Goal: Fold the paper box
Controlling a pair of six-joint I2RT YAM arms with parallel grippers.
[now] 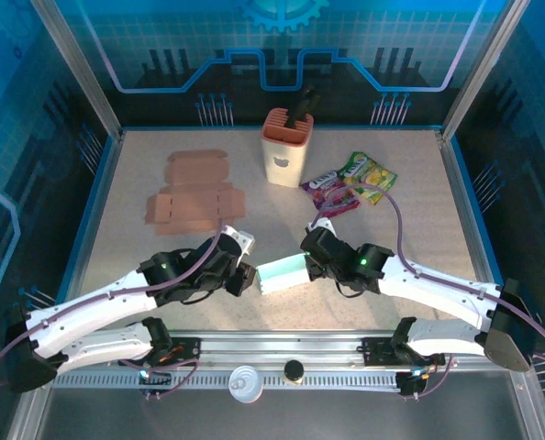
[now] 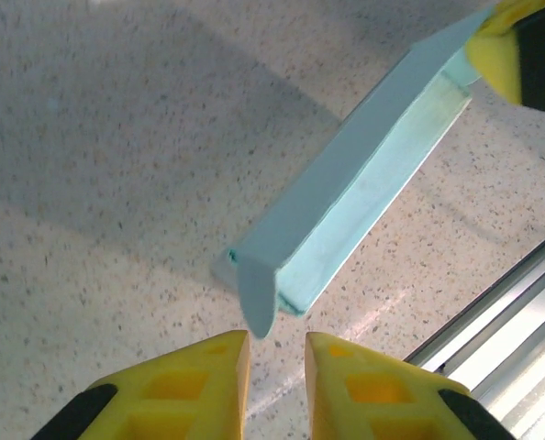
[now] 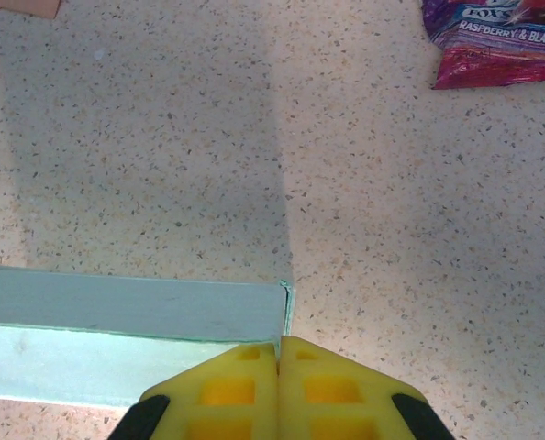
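Between the two sets of fingers, above the speckled table (image 1: 410, 229), hangs the teal paper box (image 1: 282, 273), long, shallow and only partly formed. Right gripper (image 3: 278, 353): fingers pressed together on the box's end wall at its corner, with the body of the box stretching away to their left. Left gripper (image 2: 277, 357): fingers narrowly apart with nothing between them, tips just short of the loose end flap (image 2: 257, 298), which hangs off the nearest corner. Risk: if these fingers close before reaching the flap, they grip air. A push past it could crease the thin wall or twist the box out of the right-hand pinch.
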